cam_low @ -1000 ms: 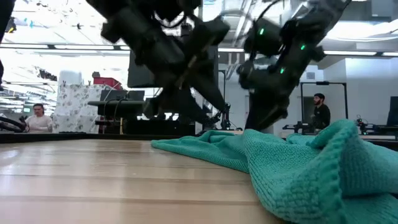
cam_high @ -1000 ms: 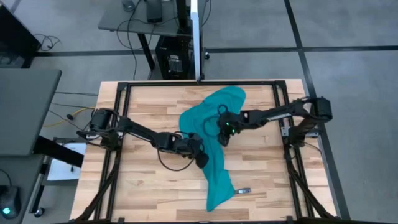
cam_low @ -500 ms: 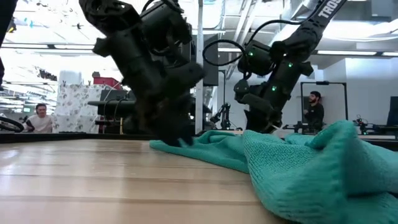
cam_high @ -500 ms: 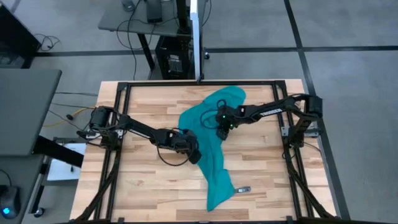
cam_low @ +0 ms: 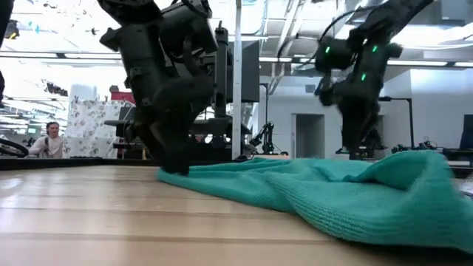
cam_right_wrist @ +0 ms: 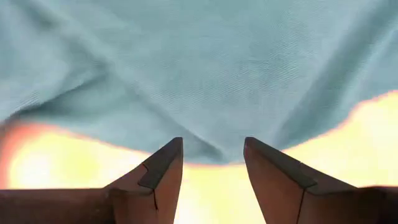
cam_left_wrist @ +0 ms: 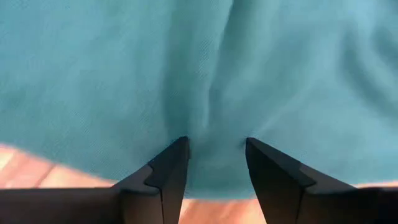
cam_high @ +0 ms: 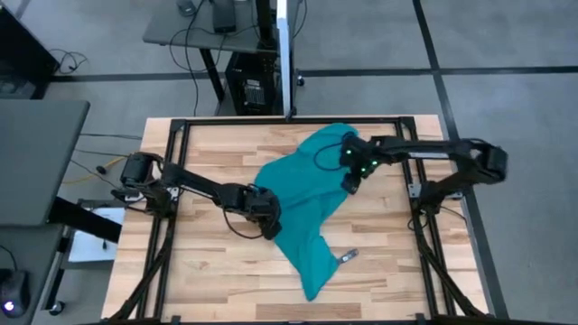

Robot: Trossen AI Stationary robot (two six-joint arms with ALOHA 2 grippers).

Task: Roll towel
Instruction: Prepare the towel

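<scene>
The teal towel (cam_high: 302,194) lies partly spread on the wooden table (cam_high: 208,271), with a narrow tail (cam_high: 312,275) running toward the near edge. My left gripper (cam_high: 271,227) is at the towel's left edge, low on the table, and is part open. My right gripper (cam_high: 350,184) is at the towel's right edge, a little above the table, and is also part open. In the low view the towel (cam_low: 332,196) stretches across the table between my left gripper (cam_low: 174,166) and my right gripper (cam_low: 360,151). My left gripper has its two fingers apart at the towel's left edge (cam_left_wrist: 214,171), slanting down from the table's left. Creases run out from the fingers there. The cloth there lies on the table; one layer or several, I cannot tell. My right gripper has its two fingers apart over the towel's right edge (cam_right_wrist: 208,152), slanting down from the table's right. The edge lies on the table, and the cloth runs away from the fingers in long folds.
A small grey object (cam_high: 349,256) lies on the table beside the towel's tail. A black frame (cam_high: 172,181) borders the table. There is bare wood at the near left and near right. People and desks show in the room beyond.
My right gripper has gone up and toward the table's right edge, and my left gripper toward the left edge, neither holding the towel. The bunched middle has spread out wide between them. The tail has slid toward the far edge.
</scene>
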